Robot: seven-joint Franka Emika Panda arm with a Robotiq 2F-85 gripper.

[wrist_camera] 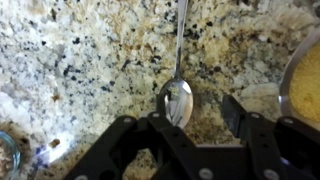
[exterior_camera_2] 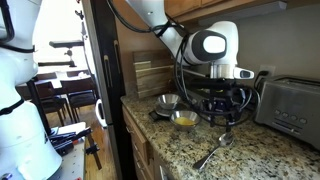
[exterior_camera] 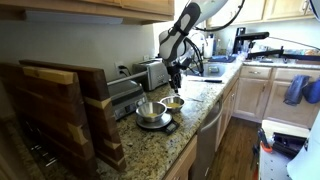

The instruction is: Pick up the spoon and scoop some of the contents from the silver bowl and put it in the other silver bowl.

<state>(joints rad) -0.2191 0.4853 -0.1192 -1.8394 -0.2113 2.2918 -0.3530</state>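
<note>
In the wrist view we see the spoon (wrist_camera: 177, 100) only partly: its handle runs off the top edge. A silver bowl (wrist_camera: 304, 85) is cut by the right edge, and a small glassy object (wrist_camera: 5, 155), which we cannot identify, by the left. The gripper (wrist_camera: 192, 118) is cropped at the bottom edge. In an exterior view the toaster (exterior_camera_2: 293, 105) is cut by the right edge.
</note>
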